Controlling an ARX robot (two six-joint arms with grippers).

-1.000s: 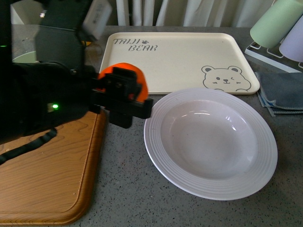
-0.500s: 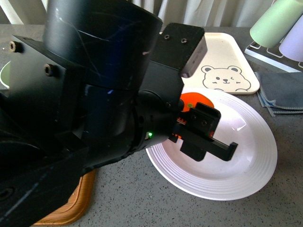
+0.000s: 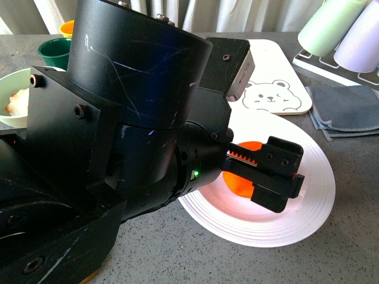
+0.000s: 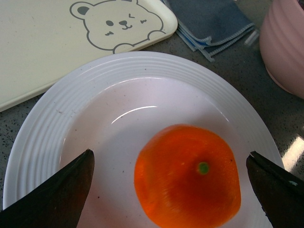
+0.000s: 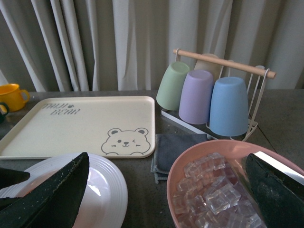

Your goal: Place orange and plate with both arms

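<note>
On the far left of the grey counter sits a pale green bowl [image 3: 12,97], and beside it the black left arm [image 3: 130,148] fills most of the front view. The left gripper [image 3: 260,173] hangs low over the plate [image 3: 314,201] — and the left wrist view shows its fingers [image 4: 57,194] spread wide, one on each side of the orange [image 4: 187,175], neither touching it. The orange lies in the well of the white plate, green stem dot up, its outline a touch blurred. Behind the plate is the cream bear tray [image 3: 275,89]. To the right of the tray lies a folded grey cloth [image 3: 346,112], then upturned cups [image 3: 331,26] on a rack at the far right. Over to the right gripper [image 5: 167,159] — claw apart, nothing held. Its wrist camera looks onto a pink bowl [image 5: 183,161] full of ice cubes [image 5: 213,190], with the plate's ridged rim showing at one side.
</note>
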